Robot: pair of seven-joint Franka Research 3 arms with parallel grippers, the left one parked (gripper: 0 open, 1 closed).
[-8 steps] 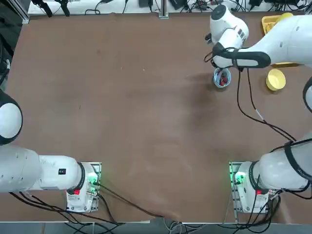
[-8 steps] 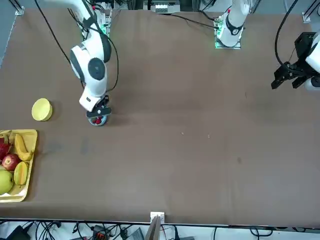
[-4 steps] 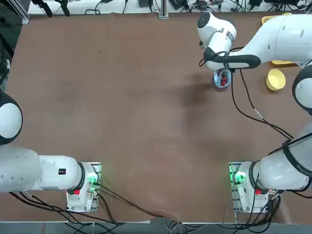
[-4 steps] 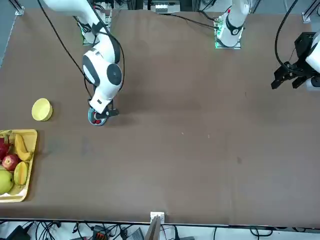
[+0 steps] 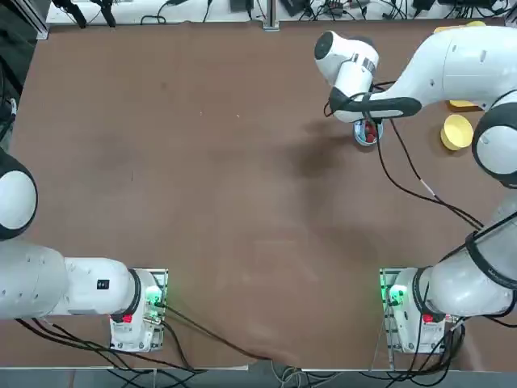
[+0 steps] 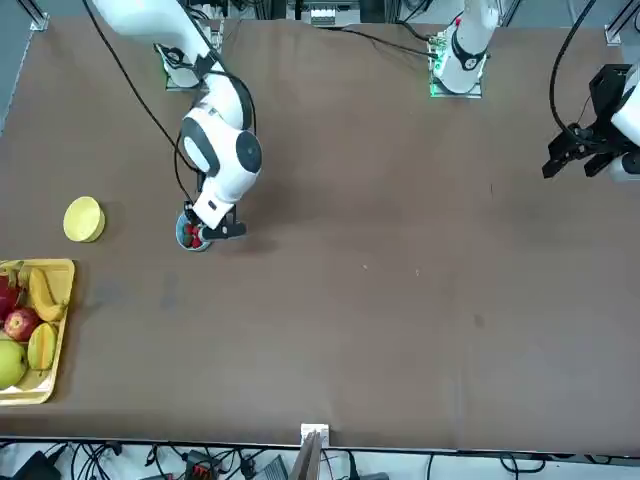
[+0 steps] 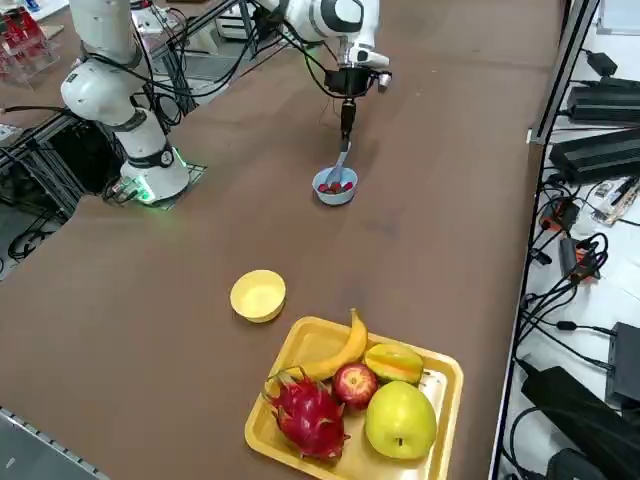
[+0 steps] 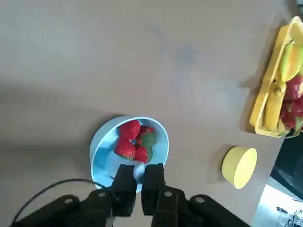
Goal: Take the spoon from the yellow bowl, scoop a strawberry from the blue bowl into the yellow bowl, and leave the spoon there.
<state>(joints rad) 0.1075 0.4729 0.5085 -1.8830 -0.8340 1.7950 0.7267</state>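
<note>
**Spoon lowered into bowl of strawberries**

The right gripper (image 8: 138,177) is seen clamped on the spoon (image 7: 341,163), its fingers (image 8: 153,182) drawn together on the handle just above the blue bowl (image 7: 334,187). Only the right side view shows the pale spoon whole, slanting down from the gripper with its scoop end among the strawberries (image 8: 134,140). In the top view, the gripper and spoon are hidden beneath the white arm. The wrist view alone reveals the fruit plainly: several red berries, some with green tops, heaped to one side of the light-blue bowl. The yellow bowl (image 5: 456,132) is seen empty, well apart from the blue bowl, nearer the table's right edge. A yellow tray (image 7: 300,345) of fruit lies by the far right corner. Most of the brown table (image 5: 202,186) is left bare.
</note>
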